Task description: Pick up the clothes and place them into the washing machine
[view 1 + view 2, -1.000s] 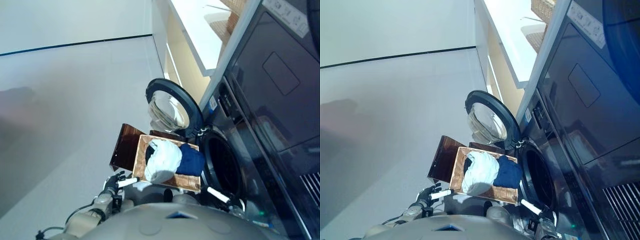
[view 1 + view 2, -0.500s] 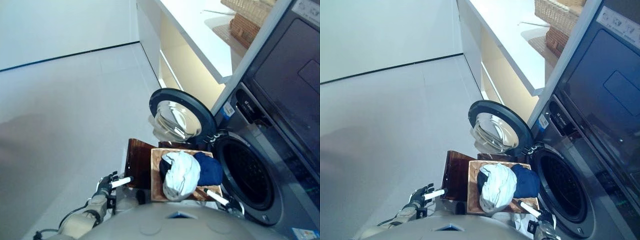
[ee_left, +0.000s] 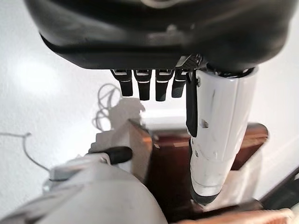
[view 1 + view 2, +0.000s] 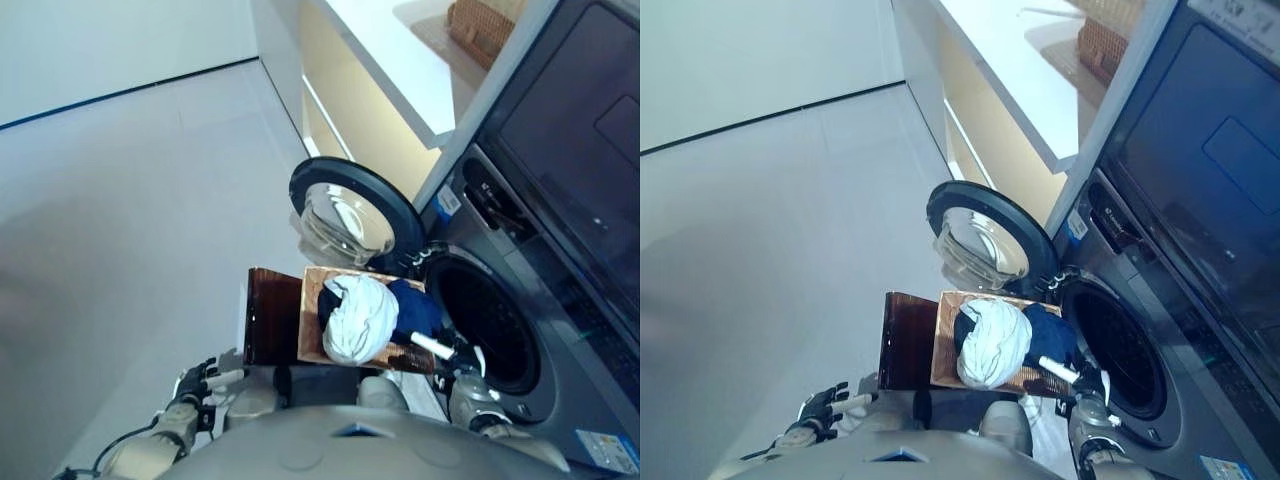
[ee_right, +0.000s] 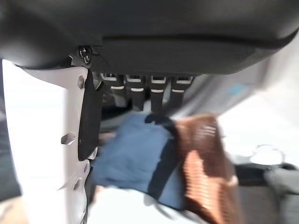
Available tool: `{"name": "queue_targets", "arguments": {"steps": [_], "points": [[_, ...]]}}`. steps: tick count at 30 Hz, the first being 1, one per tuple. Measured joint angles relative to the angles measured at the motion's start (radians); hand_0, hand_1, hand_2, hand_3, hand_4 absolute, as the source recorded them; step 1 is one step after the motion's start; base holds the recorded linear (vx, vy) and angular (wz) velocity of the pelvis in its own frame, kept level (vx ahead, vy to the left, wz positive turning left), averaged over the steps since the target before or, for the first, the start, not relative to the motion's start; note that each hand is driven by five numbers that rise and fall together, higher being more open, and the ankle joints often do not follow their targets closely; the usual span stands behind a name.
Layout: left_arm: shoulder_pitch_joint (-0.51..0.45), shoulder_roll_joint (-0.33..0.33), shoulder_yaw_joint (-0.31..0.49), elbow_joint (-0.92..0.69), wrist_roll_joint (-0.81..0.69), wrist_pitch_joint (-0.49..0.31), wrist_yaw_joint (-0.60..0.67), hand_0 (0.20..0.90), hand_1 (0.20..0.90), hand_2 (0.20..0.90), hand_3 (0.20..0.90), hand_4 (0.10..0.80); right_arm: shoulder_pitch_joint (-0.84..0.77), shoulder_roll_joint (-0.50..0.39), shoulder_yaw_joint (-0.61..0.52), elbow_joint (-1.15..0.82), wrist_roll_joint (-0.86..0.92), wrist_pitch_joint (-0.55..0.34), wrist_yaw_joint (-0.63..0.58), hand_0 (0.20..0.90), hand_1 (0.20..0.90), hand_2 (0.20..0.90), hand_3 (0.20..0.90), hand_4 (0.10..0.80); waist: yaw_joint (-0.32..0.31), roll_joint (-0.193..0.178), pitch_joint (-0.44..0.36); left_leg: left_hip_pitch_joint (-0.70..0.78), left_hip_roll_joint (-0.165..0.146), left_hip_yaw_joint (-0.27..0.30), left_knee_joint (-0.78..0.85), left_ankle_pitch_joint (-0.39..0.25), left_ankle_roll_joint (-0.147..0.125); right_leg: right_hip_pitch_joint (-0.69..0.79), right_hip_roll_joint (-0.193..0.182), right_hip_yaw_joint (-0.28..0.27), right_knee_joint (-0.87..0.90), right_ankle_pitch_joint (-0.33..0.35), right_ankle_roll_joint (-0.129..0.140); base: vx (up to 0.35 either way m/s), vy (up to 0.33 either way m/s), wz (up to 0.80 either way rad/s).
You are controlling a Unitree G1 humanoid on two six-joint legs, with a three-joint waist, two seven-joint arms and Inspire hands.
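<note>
Pale grey-white bundled garment (image 4: 358, 318) and dark blue garment (image 4: 415, 311) lie heaped in the brown wicker basket (image 4: 312, 345), beside the dark front-loading washing machine's open drum (image 4: 485, 325). Right hand (image 4: 446, 352) — fingers straight, empty — is nearer, at the blue garment's edge. Left hand (image 4: 198, 382), relaxed and empty, sits well apart.

A white garment (image 4: 358, 315) and a navy one (image 4: 415, 310) fill the brown woven basket (image 4: 312, 318) by the dark grey washing machine (image 4: 520, 300)
</note>
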Motion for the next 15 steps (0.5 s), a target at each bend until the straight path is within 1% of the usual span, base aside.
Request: {"name": "queue_targets", "arguments": {"steps": [1,3,5,8,12,14,15], "points": [[0.004,-0.005,-0.006,-0.003,-0.001,0.000,-0.003,0.900,0.900,0.900,0.900,0.800,0.006,-0.002,0.011,-0.036,-0.001,-0.034,0.002,0.900,0.900,0.900,0.900,0.800,0.000,0.000,-0.017,-0.005,0.017,0.007,0.003,-0.006,-0.013,-0.003,0.017,0.000,-0.008,-0.002,-0.013,0.023,-0.065,0.02],[-0.001,-0.012,-0.007,-0.003,-0.003,0.000,-0.003,0.900,0.900,0.900,0.900,0.800,0.006,-0.012,0.011,-0.063,0.007,-0.047,-0.001,0.900,0.900,0.900,0.900,0.800,0.001,-0.003,-0.029,-0.023,0.030,0.008,0.010,-0.006,-0.022,-0.004,0.029,-0.014,-0.013,-0.002,-0.024,0.006,-0.023,0.11],[-0.018,-0.014,-0.007,-0.006,-0.018,-0.001,-0.001,0.900,0.900,0.900,0.900,0.800,0.008,-0.021,0.001,-0.060,0.007,-0.052,-0.002,0.900,0.900,0.900,0.900,0.800,0.000,-0.005,-0.036,-0.033,0.037,0.013,0.010,-0.003,-0.026,-0.002,0.032,-0.036,-0.010,-0.005,-0.028,0.055,-0.005,0.29],[-0.013,-0.014,-0.010,-0.006,-0.018,-0.001,0.001,0.900,0.900,0.900,0.900,0.800,0.006,-0.018,-0.006,-0.037,0.007,-0.055,-0.001,0.900,0.900,0.900,0.900,0.800,0.001,-0.008,-0.046,-0.028,0.035,0.024,-0.008,-0.001,-0.024,-0.004,0.030,-0.036,-0.010,-0.009,-0.031,0.068,0.005,0.06],[0.003,-0.013,-0.013,-0.003,-0.018,0.001,0.001,0.900,0.900,0.900,0.900,0.800,0.005,-0.014,-0.005,0.069,0.007,-0.051,-0.002,0.900,0.900,0.900,0.900,0.800,0.002,-0.008,-0.066,-0.027,0.025,0.027,-0.022,0.005,-0.018,-0.005,0.019,-0.038,-0.015,-0.012,-0.024,0.039,0.055,0.02],[0.003,-0.013,-0.016,-0.004,-0.017,0.001,0.001,0.900,0.900,0.900,0.900,0.800,-0.016,-0.017,-0.006,0.148,0.005,-0.052,-0.003,0.900,0.900,0.900,0.900,0.800,0.002,-0.003,-0.070,-0.027,0.020,0.026,-0.021,0.004,-0.016,-0.005,0.014,-0.039,-0.015,-0.014,-0.021,0.003,0.078,0.01],[0.001,-0.014,-0.018,-0.004,-0.016,0.000,0.001,0.900,0.900,0.900,0.900,0.800,-0.046,-0.020,-0.007,0.239,0.002,-0.052,-0.004,0.900,0.900,0.900,0.900,0.800,0.004,0.002,-0.073,-0.028,0.015,0.026,-0.021,0.003,-0.013,-0.007,0.009,-0.038,-0.013,-0.016,-0.017,0.009,0.052,-0.01]]}}
